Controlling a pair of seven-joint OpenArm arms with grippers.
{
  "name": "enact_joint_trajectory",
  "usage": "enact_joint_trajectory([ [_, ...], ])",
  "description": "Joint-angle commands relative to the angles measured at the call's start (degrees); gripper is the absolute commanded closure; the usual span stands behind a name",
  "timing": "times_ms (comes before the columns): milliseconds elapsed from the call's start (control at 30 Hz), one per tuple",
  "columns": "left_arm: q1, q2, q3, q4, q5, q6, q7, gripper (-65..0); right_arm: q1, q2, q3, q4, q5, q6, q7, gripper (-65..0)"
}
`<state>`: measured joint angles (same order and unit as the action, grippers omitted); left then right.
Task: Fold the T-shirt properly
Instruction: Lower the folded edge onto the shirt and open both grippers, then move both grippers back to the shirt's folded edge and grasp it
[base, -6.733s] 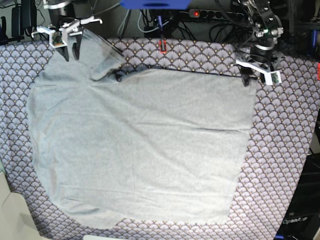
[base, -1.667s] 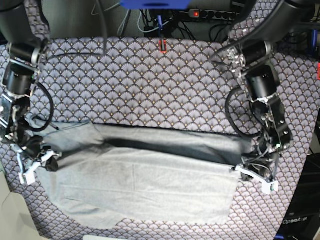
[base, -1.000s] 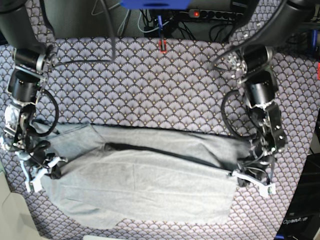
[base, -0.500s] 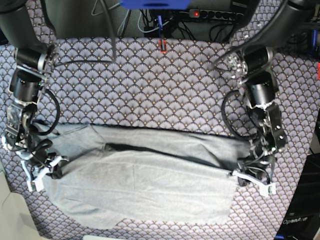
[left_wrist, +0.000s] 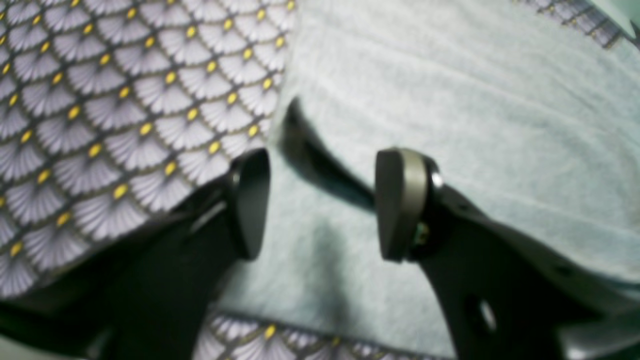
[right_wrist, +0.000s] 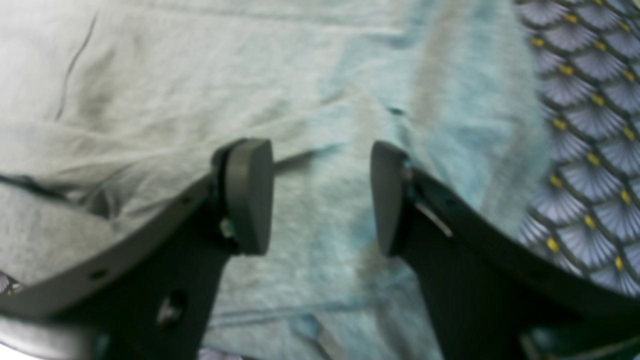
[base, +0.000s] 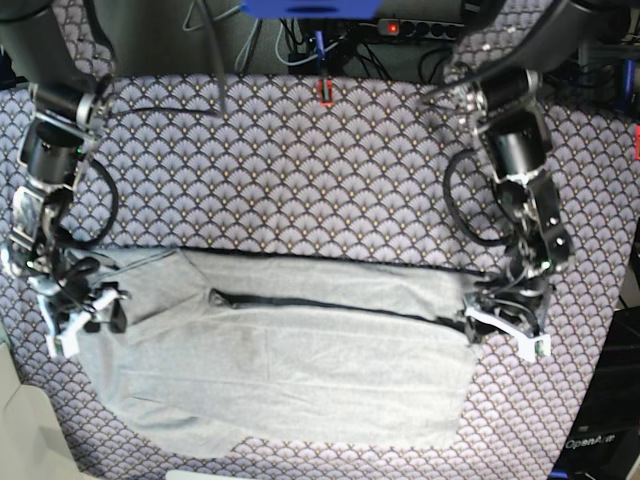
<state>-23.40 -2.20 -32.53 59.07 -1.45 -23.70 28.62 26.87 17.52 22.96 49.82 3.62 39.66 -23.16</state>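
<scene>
The light grey T-shirt (base: 300, 370) lies folded over on itself across the near half of the table, its folded-down top layer showing a dark seam line. My left gripper (base: 503, 333) stands at the shirt's right edge. The left wrist view shows that gripper (left_wrist: 320, 205) open over grey fabric (left_wrist: 450, 100), with nothing between the fingers. At the shirt's left edge is my right gripper (base: 85, 318). In the right wrist view this gripper (right_wrist: 317, 195) is also open above rumpled shirt fabric (right_wrist: 150, 75), holding nothing.
A purple-white scallop-patterned cloth (base: 300, 180) covers the table. Behind the far edge are a small red object (base: 324, 92), a power strip (base: 420, 27) and cables. A pale object (base: 25, 430) sits at the near left corner.
My right gripper has opened and let go of the shirt. The folded layer has settled flatter, and both arms have drawn back a little towards the far side.
</scene>
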Motion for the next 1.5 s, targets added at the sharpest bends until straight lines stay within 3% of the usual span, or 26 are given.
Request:
enact_joint_trajectory([
  [0,-0.1,-0.5,0.1,2.8,-0.7,-0.3,-0.1,-33.1,0.2,1.9,1.3,1.0,0.9,0.3,1.0,-32.6],
  [100,4.7,0.3,0.1,8.0,-0.7,-0.4,1.5,-33.2,-3.0,2.7,4.0,1.0,0.9,0.3,1.0,-32.7],
  [233,11.1,2.5,-0.2,15.5,-0.8,-3.8,2.0,-33.2,-7.4,3.3,7.2,1.1,0.9,0.3,1.6,-32.7],
  [367,13.8,3.1,-0.3,16.1,-1.2,-3.9,1.6,-33.2,-10.2,3.4,10.1,1.1,0.9,0.3,1.8,-32.7],
  [700,12.5,1.8,-0.6,11.0,-1.5,-3.6,-0.4,-33.2,-12.5,3.1,10.7,1.0,0.8,0.3,5.8,-32.7],
  [967,8.3,0.2,-9.0,4.0,-1.1,-3.8,-2.7,-33.2,-12.1,3.4,10.5,1.0,0.6,0.3,5.8,-32.7],
  [1133,5.7,-1.1,-9.0,-3.7,-1.2,-3.9,-5.3,-33.2,-12.1,3.5,10.4,1.0,0.5,0.3,5.8,-32.7],
  [1467,4.1,-0.6,-5.1,-5.3,-1.3,-3.7,-7.8,-33.2,-12.7,4.2,10.6,1.0,0.5,0.3,5.8,-32.7],
])
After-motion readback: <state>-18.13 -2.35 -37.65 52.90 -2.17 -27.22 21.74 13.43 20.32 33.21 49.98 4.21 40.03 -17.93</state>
